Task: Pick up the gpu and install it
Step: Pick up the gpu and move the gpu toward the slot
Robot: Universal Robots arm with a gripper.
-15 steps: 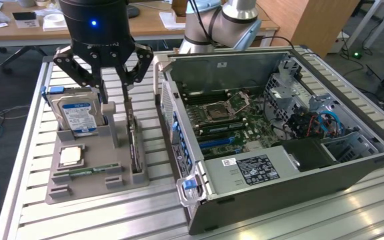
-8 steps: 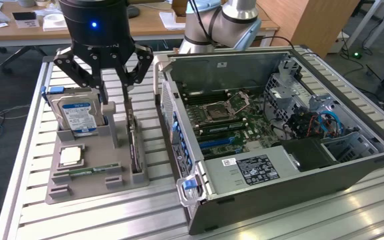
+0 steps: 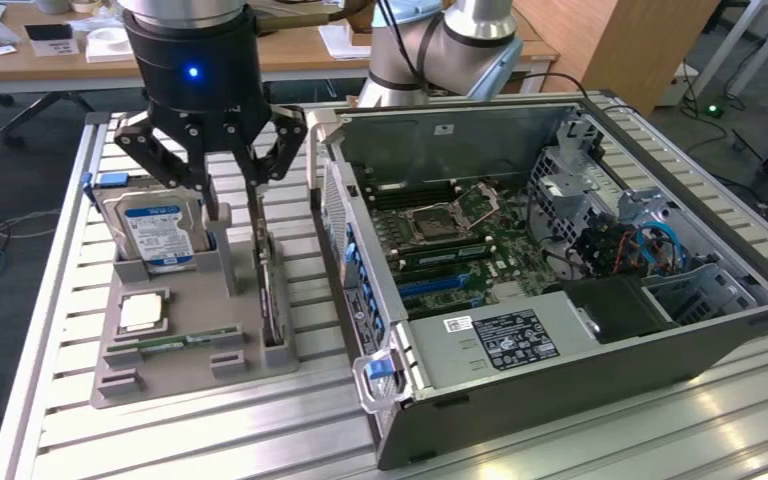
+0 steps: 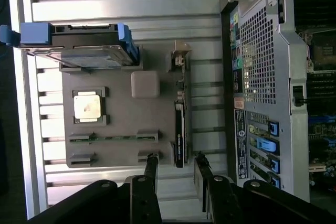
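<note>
Exterior view | gripper (image 3: pixel 231 195) jaws apart | gpu (image 3: pixel 272 290) upright — just below it

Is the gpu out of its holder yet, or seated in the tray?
In the tray. The gpu stands on edge in its slot of the grey tray, with the open hand above it.
</note>
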